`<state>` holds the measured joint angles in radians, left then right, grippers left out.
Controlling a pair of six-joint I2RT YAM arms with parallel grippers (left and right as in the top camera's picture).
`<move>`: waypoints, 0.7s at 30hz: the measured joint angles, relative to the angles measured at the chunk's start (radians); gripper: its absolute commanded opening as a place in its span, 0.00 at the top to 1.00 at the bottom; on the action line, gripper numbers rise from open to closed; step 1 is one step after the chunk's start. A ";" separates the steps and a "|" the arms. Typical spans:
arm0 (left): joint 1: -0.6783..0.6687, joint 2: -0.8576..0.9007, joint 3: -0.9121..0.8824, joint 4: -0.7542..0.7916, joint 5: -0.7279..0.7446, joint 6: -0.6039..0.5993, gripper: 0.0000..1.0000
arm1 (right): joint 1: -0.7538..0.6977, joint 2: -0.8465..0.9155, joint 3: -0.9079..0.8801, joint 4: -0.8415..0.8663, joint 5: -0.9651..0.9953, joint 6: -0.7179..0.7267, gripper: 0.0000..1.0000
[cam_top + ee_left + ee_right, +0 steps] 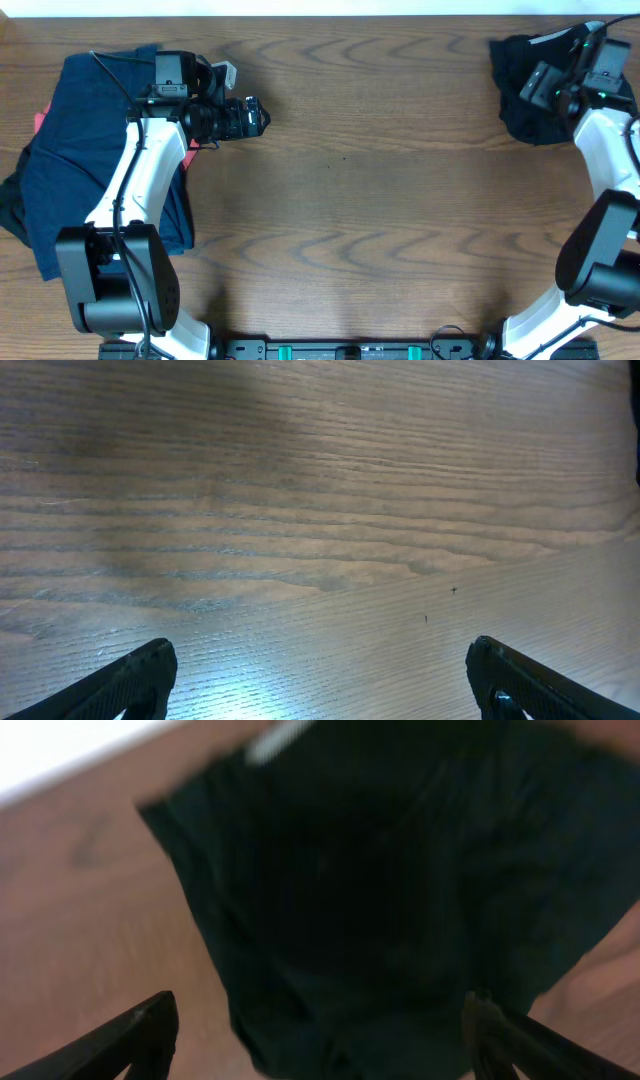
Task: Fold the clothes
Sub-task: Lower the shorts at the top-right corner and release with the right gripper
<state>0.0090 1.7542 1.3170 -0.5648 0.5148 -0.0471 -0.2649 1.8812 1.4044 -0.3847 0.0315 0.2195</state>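
A crumpled black garment lies at the table's far right corner; it fills the right wrist view, blurred. My right gripper hovers over it, open, fingers spread either side of the cloth. A pile of folded clothes, navy on top with a pink edge beneath, lies at the far left. My left gripper is open and empty over bare wood to the right of the pile; its fingers show only tabletop between them.
The wooden table stretches between the two arms. The table's back edge meets a white strip. The arm bases stand at the front edge.
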 measured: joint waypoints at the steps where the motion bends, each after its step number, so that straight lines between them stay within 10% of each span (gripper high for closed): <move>1: 0.000 0.000 0.000 0.000 0.000 0.000 0.05 | 0.003 0.008 0.000 -0.011 0.002 -0.002 0.17; 8: 0.000 0.000 0.000 -0.016 0.000 0.000 0.05 | 0.009 0.084 -0.007 -0.055 0.080 -0.014 0.32; 21: 0.000 0.000 -0.025 -0.023 0.000 0.000 0.05 | 0.007 0.241 -0.014 0.026 0.142 0.043 0.30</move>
<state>0.0090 1.7542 1.2922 -0.5873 0.5152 -0.0471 -0.2577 2.1223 1.3903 -0.3592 0.1734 0.2630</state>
